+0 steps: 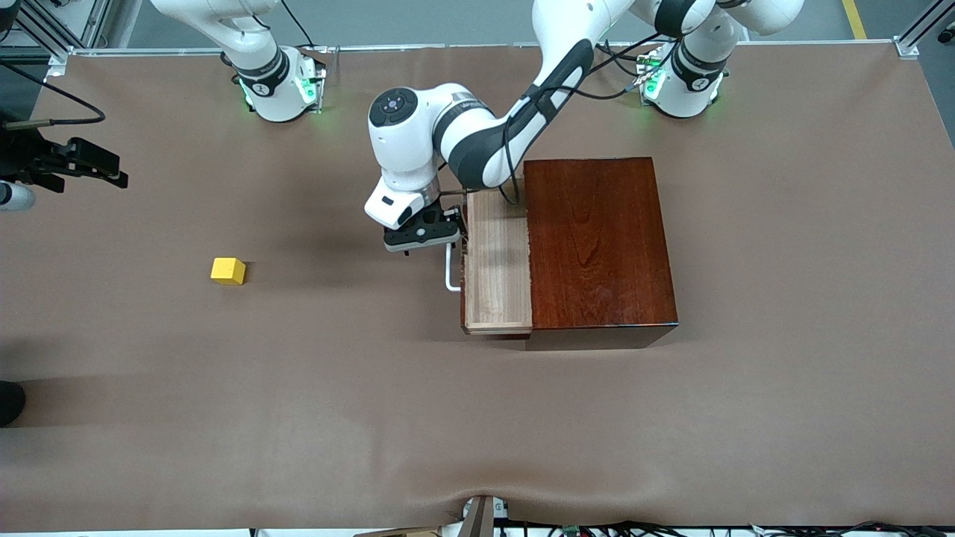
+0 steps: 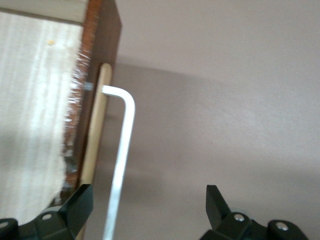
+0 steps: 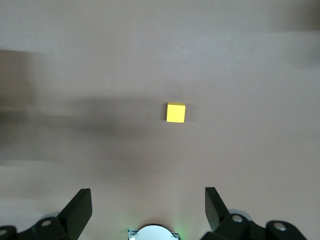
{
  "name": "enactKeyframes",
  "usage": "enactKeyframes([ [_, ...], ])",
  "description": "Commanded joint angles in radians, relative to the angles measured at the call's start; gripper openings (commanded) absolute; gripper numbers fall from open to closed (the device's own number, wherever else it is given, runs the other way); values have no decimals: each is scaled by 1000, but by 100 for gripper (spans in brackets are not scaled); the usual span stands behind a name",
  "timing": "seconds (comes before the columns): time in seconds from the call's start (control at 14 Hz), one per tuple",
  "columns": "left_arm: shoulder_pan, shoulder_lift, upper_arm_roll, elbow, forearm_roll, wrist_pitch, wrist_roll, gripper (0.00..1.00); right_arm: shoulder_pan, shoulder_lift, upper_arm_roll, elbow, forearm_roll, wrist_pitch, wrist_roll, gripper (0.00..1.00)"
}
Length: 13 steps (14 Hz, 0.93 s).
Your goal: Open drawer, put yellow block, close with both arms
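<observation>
Drawer (image 1: pixel 498 261) partly out of the brown box (image 1: pixel 597 242) mid-desk, left gripper (image 1: pixel 422 237) wide open astride the white handle (image 1: pixel 452 270), gripping nothing (liable to snag it on lifting); yellow block (image 1: pixel 228 271) alone toward the right arm's end, right gripper (image 3: pixel 147 207) spread empty above, risking a nudged, skewed grasp.

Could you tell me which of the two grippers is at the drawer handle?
The left gripper, open, is at the drawer's white handle. The right gripper, also open, hangs over bare table with the yellow block in its view.
</observation>
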Motion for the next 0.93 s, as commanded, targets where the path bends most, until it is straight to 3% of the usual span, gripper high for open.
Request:
enactKeyframes([
  [0.0,22,-99,16,1,-2,-131,28,100,-10,5,1,8,14,-11,-8,100],
  [0.29,158,-299,19,-28,3,-295,141,100,-10,44,-1,10,-1,-14,-6,100],
  [0.71,412,-443,15,-52,-5,-437,400,100,-29,109,-4,10,-56,-33,-8,100],
  [0.86,495,-503,10,-100,-10,-455,514,100,-30,129,-4,10,-67,-22,-8,100],
])
